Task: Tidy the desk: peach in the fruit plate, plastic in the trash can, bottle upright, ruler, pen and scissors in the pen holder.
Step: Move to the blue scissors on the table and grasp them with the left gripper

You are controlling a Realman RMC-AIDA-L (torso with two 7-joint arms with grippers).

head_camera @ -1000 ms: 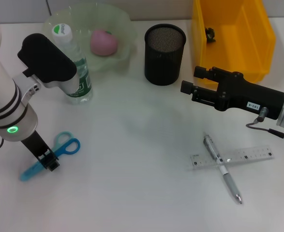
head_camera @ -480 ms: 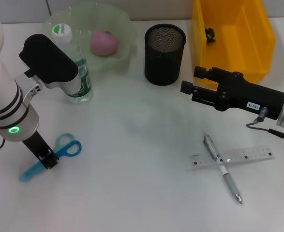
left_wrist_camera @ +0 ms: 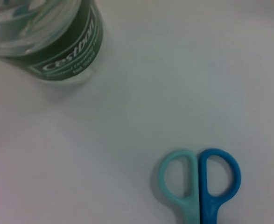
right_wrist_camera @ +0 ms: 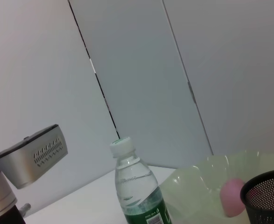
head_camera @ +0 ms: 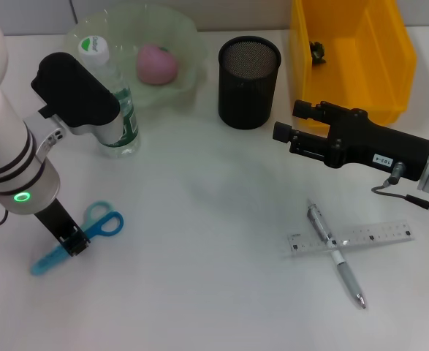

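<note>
The left gripper (head_camera: 74,243) is set down on the scissors (head_camera: 79,234), apparently closed on them near the pivot. If they are gripped off-centre, they could swing, miss the pen holder (head_camera: 248,82) or strike the upright bottle (head_camera: 115,110).

The right gripper (head_camera: 286,134) hovers idle near the holder; it is open.

Peach (head_camera: 156,63) in plate (head_camera: 188,36); pen (head_camera: 335,254) across ruler (head_camera: 350,238).

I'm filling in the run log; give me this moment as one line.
left gripper: down on scissors | right gripper: idle near pen holder | peach: in plate | bottle: upright | pen, ruler: on desk
</note>
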